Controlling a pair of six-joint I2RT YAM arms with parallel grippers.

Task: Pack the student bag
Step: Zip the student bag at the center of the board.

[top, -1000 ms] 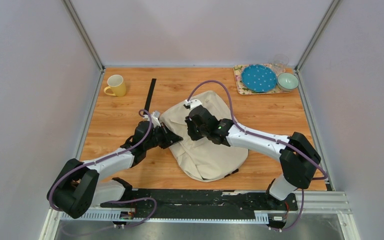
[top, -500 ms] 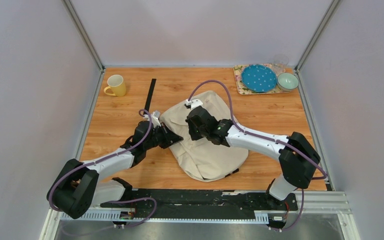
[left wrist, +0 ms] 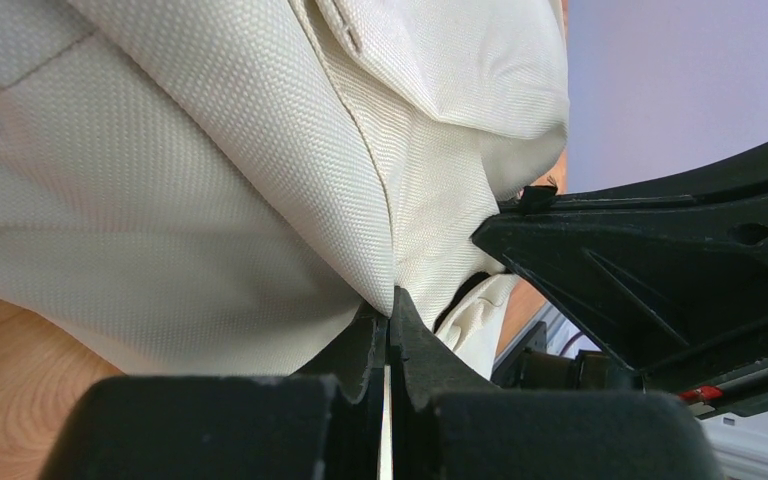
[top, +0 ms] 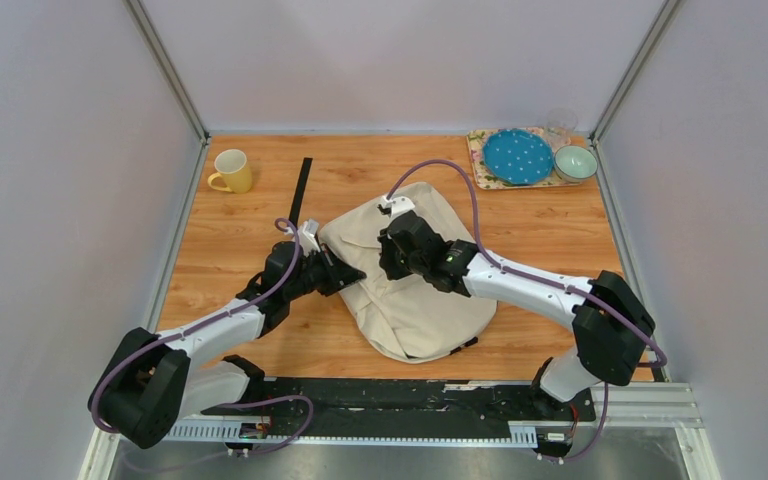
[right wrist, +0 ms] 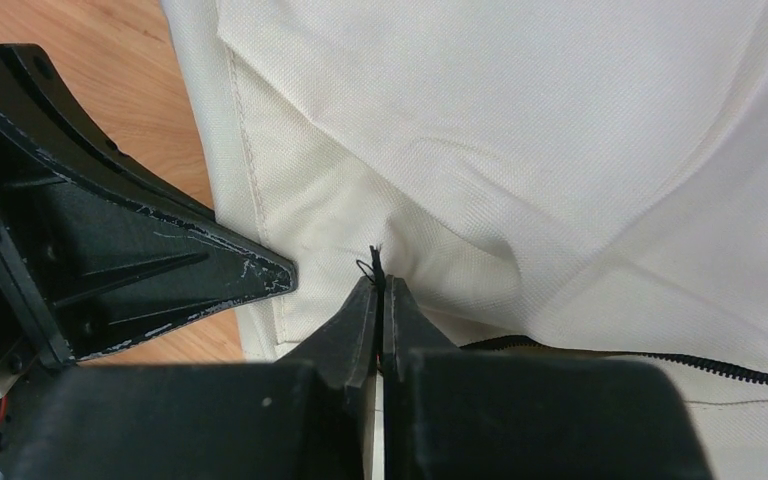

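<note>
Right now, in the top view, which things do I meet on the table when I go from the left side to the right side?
yellow mug → black strip → student bag → blue plate → green bowl

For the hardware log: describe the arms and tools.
Left arm and right arm: white links, black joints, a purple cable along each. Left tool and right tool: black tapered fingers, scuffed white on the left.

Left end effector (top: 353, 278), right end effector (top: 392, 266) clamped.
</note>
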